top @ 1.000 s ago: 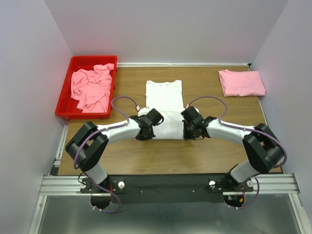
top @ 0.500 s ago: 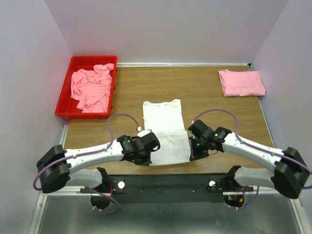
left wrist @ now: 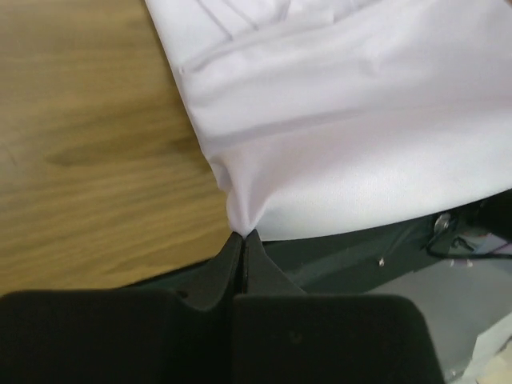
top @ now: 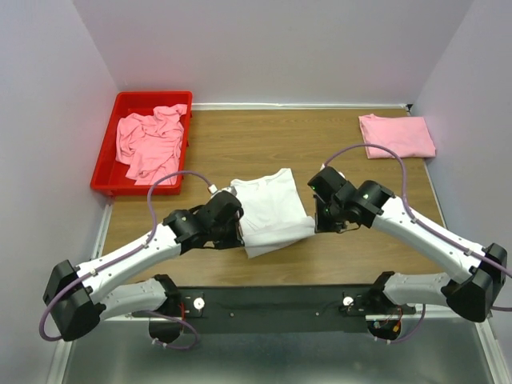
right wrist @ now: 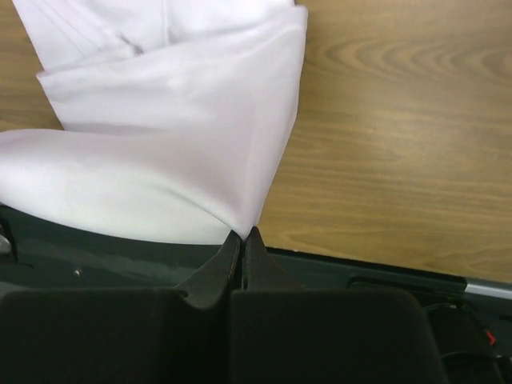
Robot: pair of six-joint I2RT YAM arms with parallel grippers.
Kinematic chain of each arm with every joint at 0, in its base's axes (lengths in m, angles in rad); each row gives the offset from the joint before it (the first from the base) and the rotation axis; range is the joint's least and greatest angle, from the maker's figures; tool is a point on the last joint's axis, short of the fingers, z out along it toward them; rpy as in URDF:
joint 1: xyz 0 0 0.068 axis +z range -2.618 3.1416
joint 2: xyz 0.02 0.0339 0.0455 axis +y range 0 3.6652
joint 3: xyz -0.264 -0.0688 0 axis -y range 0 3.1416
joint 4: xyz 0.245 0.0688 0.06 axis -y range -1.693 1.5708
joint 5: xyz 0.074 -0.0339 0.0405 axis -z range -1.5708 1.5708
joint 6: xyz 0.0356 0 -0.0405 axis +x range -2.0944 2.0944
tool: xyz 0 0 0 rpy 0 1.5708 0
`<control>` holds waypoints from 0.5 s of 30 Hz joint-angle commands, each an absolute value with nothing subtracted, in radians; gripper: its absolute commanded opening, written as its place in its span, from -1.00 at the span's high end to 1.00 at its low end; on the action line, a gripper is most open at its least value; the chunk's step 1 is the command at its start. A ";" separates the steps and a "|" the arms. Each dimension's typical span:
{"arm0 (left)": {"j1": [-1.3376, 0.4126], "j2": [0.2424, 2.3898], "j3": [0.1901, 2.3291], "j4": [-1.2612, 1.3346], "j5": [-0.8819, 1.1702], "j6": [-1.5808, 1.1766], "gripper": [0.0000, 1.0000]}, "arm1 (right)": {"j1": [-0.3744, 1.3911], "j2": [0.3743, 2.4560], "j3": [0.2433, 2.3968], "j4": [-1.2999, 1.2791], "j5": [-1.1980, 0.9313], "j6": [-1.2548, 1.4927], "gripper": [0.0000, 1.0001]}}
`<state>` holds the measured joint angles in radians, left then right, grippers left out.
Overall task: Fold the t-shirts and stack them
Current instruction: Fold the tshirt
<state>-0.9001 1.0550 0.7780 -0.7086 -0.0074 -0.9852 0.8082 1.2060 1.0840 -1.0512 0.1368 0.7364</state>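
Note:
A white t-shirt (top: 268, 208) lies on the wooden table (top: 264, 144), near the front middle, with its near end lifted. My left gripper (top: 232, 232) is shut on its near left corner; in the left wrist view the cloth (left wrist: 344, 120) is pinched at the tips of that gripper (left wrist: 242, 234). My right gripper (top: 320, 224) is shut on its near right corner; in the right wrist view the cloth (right wrist: 160, 144) is pinched at the tips of that gripper (right wrist: 242, 234). A folded pink t-shirt (top: 396, 135) lies at the back right.
A red bin (top: 108, 172) at the back left holds crumpled pink t-shirts (top: 150, 142). The black base rail (top: 272, 308) runs along the table's near edge, in front of the cloth. Lilac walls close in the left, back and right sides.
Both grippers, holding the shirt's near corners, pulled it toward the front edge, then lifted and carried the corners back up and away, so the shirt bunches and tilts.

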 commanded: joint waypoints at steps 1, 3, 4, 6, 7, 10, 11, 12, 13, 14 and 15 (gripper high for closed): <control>-0.827 1.045 0.819 -0.684 0.021 -0.841 1.00 | 0.799 1.282 1.190 -1.109 0.252 0.687 0.99; -0.798 1.051 0.833 -0.683 0.021 -0.815 1.00 | 0.798 1.304 1.229 -1.106 0.261 0.675 0.99; -0.787 1.052 0.839 -0.681 0.023 -0.807 1.00 | 0.798 1.315 1.247 -1.106 0.267 0.660 0.99; -0.763 1.055 0.850 -0.666 0.035 -0.775 1.00 | 0.792 1.347 1.305 -1.106 0.281 0.646 0.99; -0.740 1.058 0.850 -0.660 0.050 -0.766 1.00 | 0.790 1.357 1.321 -1.106 0.287 0.632 0.99; -0.706 1.069 0.859 -0.637 0.069 -0.738 1.00 | 0.767 1.400 1.379 -1.106 0.288 0.595 0.99; -0.700 1.075 0.864 -0.632 0.072 -0.727 1.00 | 0.756 1.410 1.405 -1.104 0.287 0.588 0.99; -0.692 1.078 0.871 -0.632 0.072 -0.723 1.00 | 0.749 1.428 1.422 -1.104 0.288 0.574 0.99; -0.680 1.080 0.883 -0.629 0.074 -0.718 1.00 | 0.746 1.437 1.436 -1.103 0.288 0.565 0.99; -0.670 1.083 0.888 -0.626 0.072 -0.707 1.00 | 0.735 1.446 1.462 -1.103 0.287 0.555 0.99; -0.661 1.085 0.890 -0.624 0.074 -0.701 1.00 | 0.730 1.457 1.473 -1.103 0.284 0.549 0.99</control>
